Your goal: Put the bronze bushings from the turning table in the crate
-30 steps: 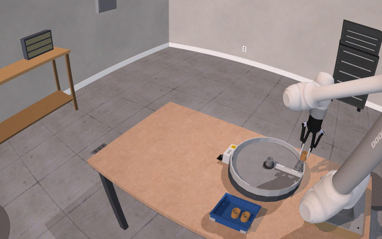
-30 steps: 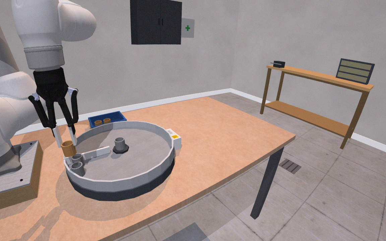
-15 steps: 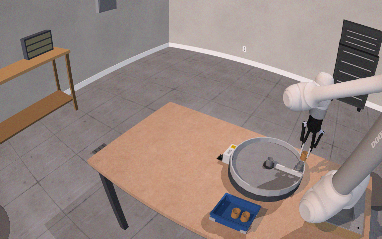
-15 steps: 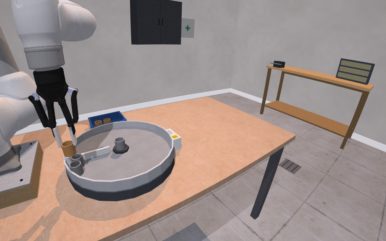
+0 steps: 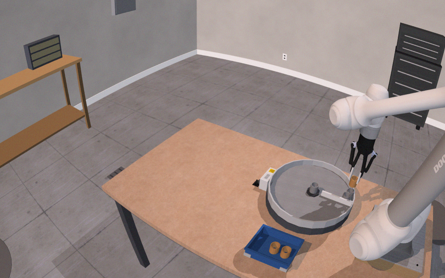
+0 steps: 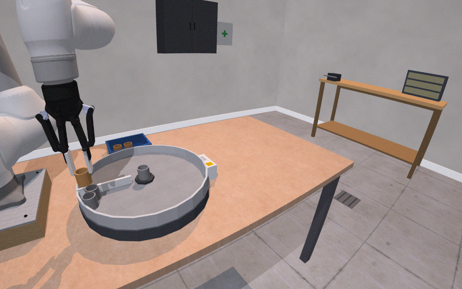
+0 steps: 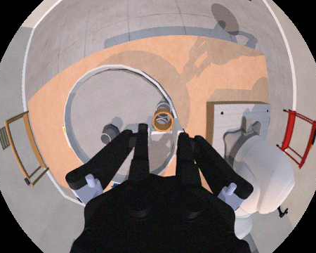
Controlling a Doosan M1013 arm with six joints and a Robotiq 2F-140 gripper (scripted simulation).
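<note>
Bronze cylindrical bushing (image 6: 83, 176) — clamped upright between the black two-finger gripper (image 6: 78, 165) fingers, at the rim of the round grey turning table (image 6: 175, 208). Two grey steel bushings (image 6: 92, 196) stand just beside it; two bronze bushings (image 5: 279, 249) sit in the blue crate (image 5: 255, 241).

Orange-brown bronze cylindrical bushing (image 6: 83, 176); grey steel cylindrical bushings (image 6: 91, 196); grey round turning table (image 6: 175, 210); blue rectangular crate (image 5: 255, 241); tan wooden table top (image 5: 189, 179).

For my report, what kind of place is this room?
Probably a small workshop or robot cell: an arm's pincer over a turning table, a wooden shelf unit, a first-aid sign.
</note>
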